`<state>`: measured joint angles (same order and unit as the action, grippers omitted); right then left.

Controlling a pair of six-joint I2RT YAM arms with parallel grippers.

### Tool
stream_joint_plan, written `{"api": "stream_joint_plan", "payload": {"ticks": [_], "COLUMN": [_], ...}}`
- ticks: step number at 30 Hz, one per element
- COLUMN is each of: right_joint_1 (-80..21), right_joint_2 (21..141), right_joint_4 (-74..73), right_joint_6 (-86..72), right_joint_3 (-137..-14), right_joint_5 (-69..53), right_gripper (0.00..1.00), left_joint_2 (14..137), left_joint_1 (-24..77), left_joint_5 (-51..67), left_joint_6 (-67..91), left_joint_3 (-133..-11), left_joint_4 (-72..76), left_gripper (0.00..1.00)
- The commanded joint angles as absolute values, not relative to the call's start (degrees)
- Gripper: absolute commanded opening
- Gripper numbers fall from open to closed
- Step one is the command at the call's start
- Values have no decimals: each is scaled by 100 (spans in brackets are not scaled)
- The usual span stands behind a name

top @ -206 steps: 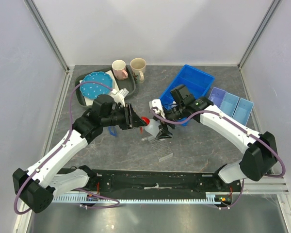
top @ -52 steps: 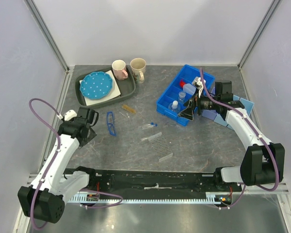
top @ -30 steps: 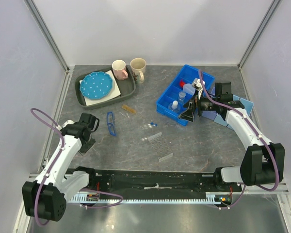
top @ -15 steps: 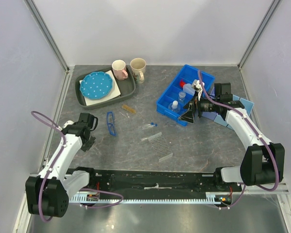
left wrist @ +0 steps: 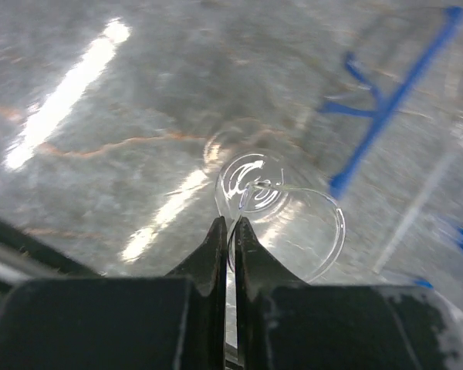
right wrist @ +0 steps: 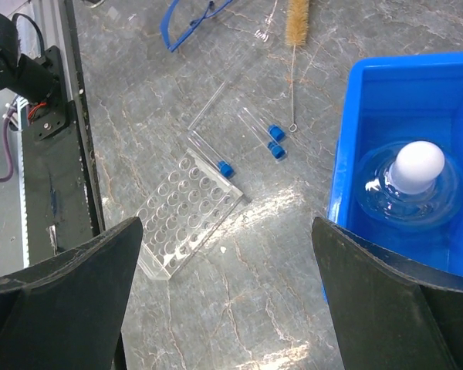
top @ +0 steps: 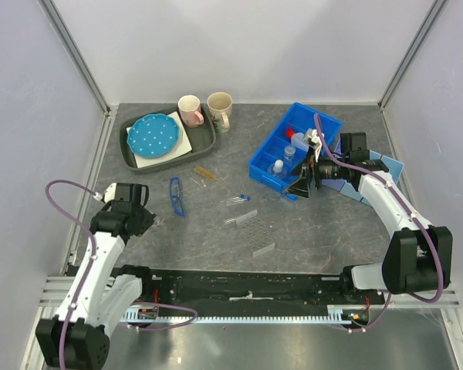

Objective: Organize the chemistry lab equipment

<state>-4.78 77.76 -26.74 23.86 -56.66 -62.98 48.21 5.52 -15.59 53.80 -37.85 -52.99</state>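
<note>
My left gripper (top: 144,220) is low at the near left of the table. In the left wrist view it (left wrist: 231,227) is shut on the rim of the small clear beaker (left wrist: 293,223), which stands upright. The blue-framed safety glasses (top: 177,196) lie just right of it. My right gripper (top: 302,183) is open and empty beside the blue bin (top: 318,120). The red-capped squeeze bottle (top: 291,136) stands in the bin. The tan brush (top: 205,173), blue-capped tubes (right wrist: 263,131) and clear tube rack (right wrist: 189,223) lie mid-table.
A white-capped clear bottle (right wrist: 417,166) sits in the bin's near compartment. Light blue trays (top: 370,166) lie right of the bin. A pink mug (top: 190,109), a beige mug (top: 220,105) and a dotted plate (top: 154,132) on a grey tray (top: 206,142) stand at the back left.
The squeeze bottle went from both grippers at mid-table into the bin. The left arm has drawn back to the near left and closed on the beaker. The right arm has hardly moved lately.
</note>
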Motion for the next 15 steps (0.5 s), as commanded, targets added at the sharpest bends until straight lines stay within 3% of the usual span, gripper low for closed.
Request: {"api": "stream_joint_plan", "payload": {"ticks": [1,9,12,15], "right_joint_1": [-571,-1413,-2231,-2750], "right_joint_2": [7796,7857,7989,8094], "right_joint_4": [-2786,-3759,-4210,-4219], "right_joint_6": [2820,3311,3183,2657], "right_joint_3": [-5792,-6509,-7099,-7565], "right_joint_5": [-6820,-5987,-5119,-4529], "right_gripper": [98,98,98,98], "left_joint_2": [4123,3814,4130,4534], "left_joint_1": [527,615,1200,2157], "left_joint_5": [-231,2907,2814,1980], "left_joint_6": [4325,3981,4236,4377], "left_joint_3": [-3692,-3296,-3287,-3524], "left_joint_4": [-4308,-1973,-1487,-1126], "left_gripper": [2,2,2,2]}}
